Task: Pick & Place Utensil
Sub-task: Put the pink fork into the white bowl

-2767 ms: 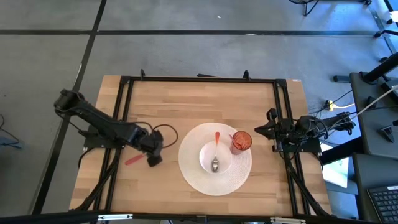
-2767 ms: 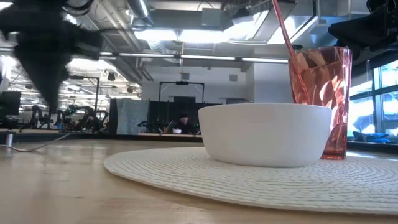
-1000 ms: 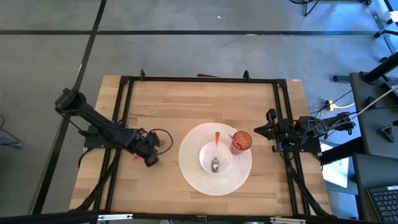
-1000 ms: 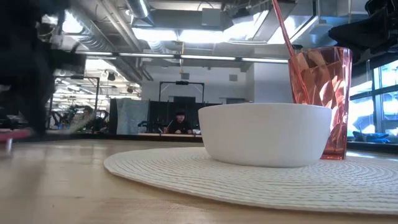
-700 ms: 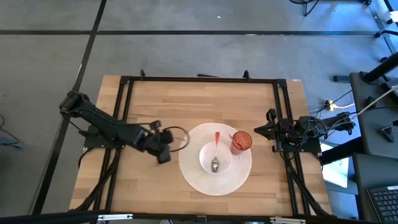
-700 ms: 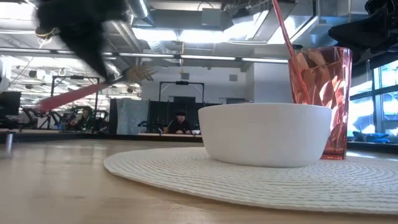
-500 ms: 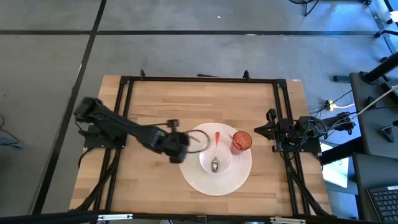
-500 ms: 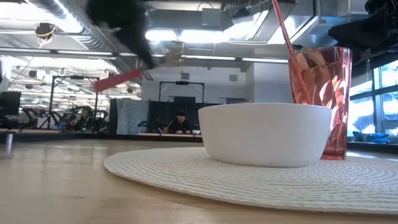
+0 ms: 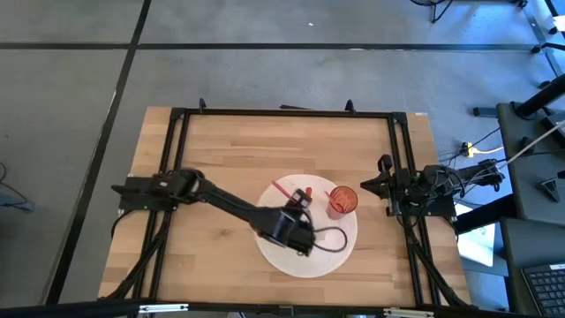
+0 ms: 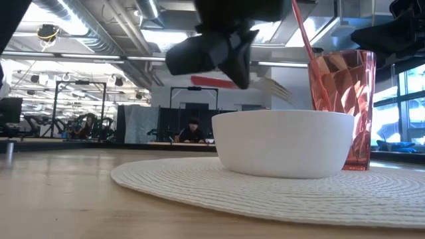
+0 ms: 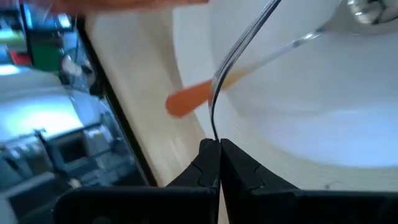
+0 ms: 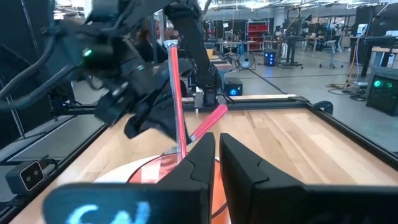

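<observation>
My left gripper (image 9: 294, 226) hangs over the white bowl (image 10: 282, 143) and is shut on a fork with a red handle (image 10: 211, 81) and metal tines (image 10: 275, 88). In the high view only the fork's handle (image 9: 282, 188) shows, pointing far-left. A spoon lies in the bowl, its red handle (image 9: 308, 192) leaning on the far rim and its metal end (image 11: 367, 9) inside. The bowl stands on a round white placemat (image 9: 265, 247). My right gripper (image 12: 217, 149) waits shut at the table's right edge (image 9: 388, 187). My left gripper pinches the fork between its two fingers where the red handle meets the metal neck (image 10: 234, 83). The fingers (image 10: 240, 74) come from above, pointing down, and lie across the fork. The fork is lifted clear above the bowl, nearly level, tines toward the table's right.
A pink faceted cup (image 10: 342, 109) with a thin red stick (image 10: 302, 30) in it stands on the placemat just right of the bowl. A black frame rail (image 9: 177, 159) runs round the wooden table (image 9: 221, 150). People sit in the room beyond the far edge (image 10: 192, 129).
My left gripper has risen from the table's left part with the fork and swept right to above the bowl. The fork has been lifted clear of the wood, first tilted with its tines up, and is now nearly level over the bowl.
</observation>
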